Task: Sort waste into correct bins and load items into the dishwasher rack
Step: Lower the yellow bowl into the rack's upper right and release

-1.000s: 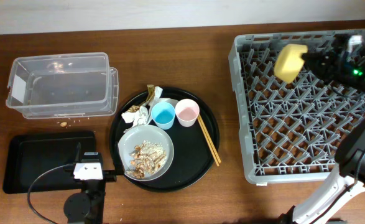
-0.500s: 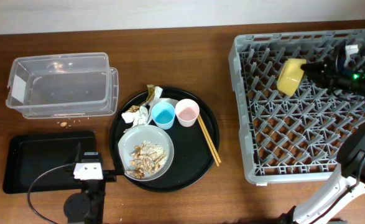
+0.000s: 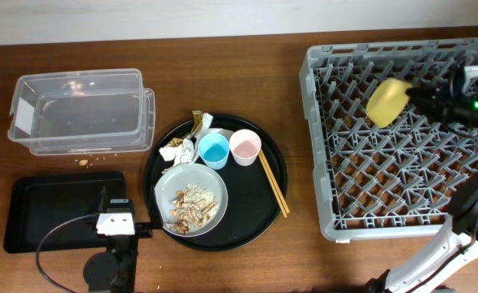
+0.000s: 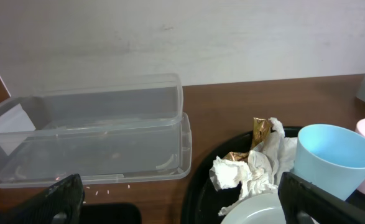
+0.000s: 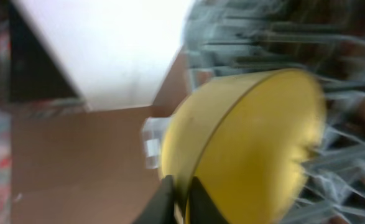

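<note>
Overhead, the yellow bowl (image 3: 388,101) has sunk and tipped onto the pegs at the far side of the dishwasher rack (image 3: 313,146). The right gripper (image 3: 410,93) still pinches its rim. Placement looks nearly done; the left gripper (image 4: 188,199) waits spread and empty.

Brown wooden table (image 3: 320,268) against a white wall (image 4: 170,37)

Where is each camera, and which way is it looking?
Overhead: above the table, looking straight down at tub, tray and rack; the right arm shows.
Left wrist: low over the table, facing the tub and napkins; its open fingers fill the bottom corners.
Right wrist: at the rack, close on the bowl; its fingers pinch the rim.
Shared: overhead and left wrist both see the tub.
</note>
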Available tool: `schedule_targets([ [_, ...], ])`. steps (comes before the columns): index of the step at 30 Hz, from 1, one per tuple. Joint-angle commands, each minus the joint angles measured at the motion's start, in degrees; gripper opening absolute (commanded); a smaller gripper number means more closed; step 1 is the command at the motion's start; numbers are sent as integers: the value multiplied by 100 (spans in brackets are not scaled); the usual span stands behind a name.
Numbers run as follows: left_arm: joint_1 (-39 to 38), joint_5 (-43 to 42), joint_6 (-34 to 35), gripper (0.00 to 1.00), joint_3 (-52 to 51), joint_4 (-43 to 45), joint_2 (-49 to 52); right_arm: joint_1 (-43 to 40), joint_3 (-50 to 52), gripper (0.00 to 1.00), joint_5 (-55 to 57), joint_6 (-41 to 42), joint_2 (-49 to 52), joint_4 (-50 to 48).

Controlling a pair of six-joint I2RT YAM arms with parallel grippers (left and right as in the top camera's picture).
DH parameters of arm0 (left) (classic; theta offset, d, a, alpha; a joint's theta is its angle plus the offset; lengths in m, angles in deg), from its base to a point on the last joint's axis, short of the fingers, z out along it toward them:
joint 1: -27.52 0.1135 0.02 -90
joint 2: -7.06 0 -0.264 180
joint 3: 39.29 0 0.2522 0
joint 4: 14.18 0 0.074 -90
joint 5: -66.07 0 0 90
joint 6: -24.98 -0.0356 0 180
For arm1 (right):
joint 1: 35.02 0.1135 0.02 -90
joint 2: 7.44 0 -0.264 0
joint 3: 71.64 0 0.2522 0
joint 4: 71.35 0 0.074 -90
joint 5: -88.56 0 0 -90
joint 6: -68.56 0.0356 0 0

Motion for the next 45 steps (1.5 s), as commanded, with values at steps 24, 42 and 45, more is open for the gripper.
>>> schedule_targets([
  [24, -24, -63, -111, 99, -28, -13, -42, 1934, -168, 4, 7058, 1502, -1357, -201],
  [42, -24, -63, -111, 99, -26, -13, -42, 2409, -179, 4, 8181, 2050, -601, 24],
  [45, -24, -63, -111, 99, -28, -13, -42, 2391, -247, 4, 8714, 2326, -601, 310],
])
